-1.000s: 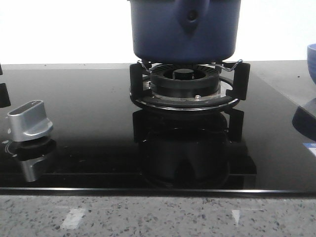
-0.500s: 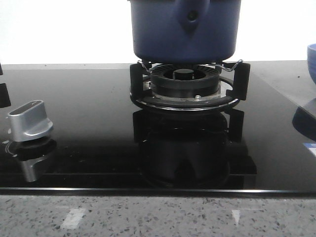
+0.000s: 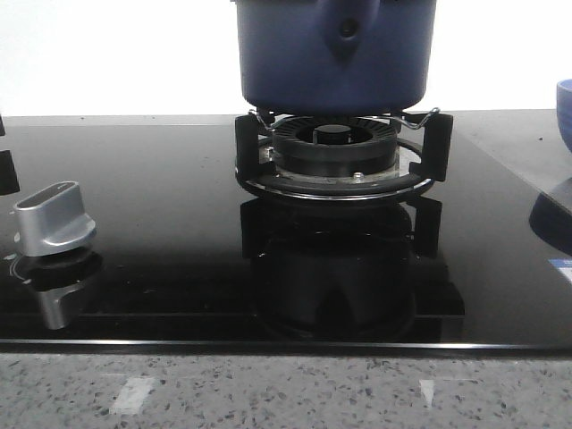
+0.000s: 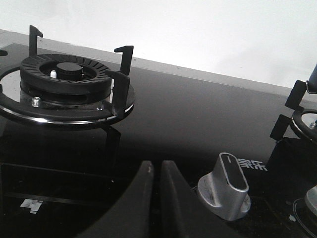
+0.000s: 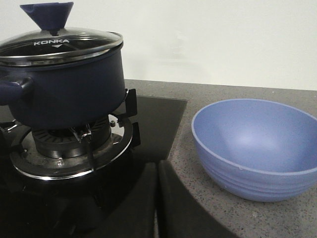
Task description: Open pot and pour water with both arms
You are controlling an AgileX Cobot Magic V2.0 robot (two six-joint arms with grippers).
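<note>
Listing, largest to smallest, with the risk each item carries:

Hob (image 3: 161, 223): black glass, glossy, set in a speckled grey surface (image 3: 286, 389); a dropped lid or pot would likely crack or chip it.

Pot (image 5: 64, 84): dark blue, seated on the burner stand (image 3: 344, 152) nearest the right arm, handle stub (image 3: 347, 27) facing the front camera; lid not yet off. Judged heavy if filled, so a one-sided lift could tilt it and spill water early over the burner.

Bowl (image 5: 255, 146): light blue, empty, on the surface just beside the hob's edge, near the pot but apart from it; a presumed pour target. A poorly aimed stream could miss the rim, or a nudge could slide the bowl.

Lid (image 5: 59, 44): glass with metal rim, resting on the pot, topped by a blue cone knob (image 5: 47, 14); the tapered knob could slip from a shallow pinch.

Second burner (image 4: 64, 79): bare, its prongs could snag a low arm.

Control knob (image 3: 54, 219): silver, could be bumped.

Left gripper (image 4: 154, 183): fingers pressed together, holding nothing.

Right gripper (image 5: 157, 186): likewise closed and empty; both must open before any grasp
</note>
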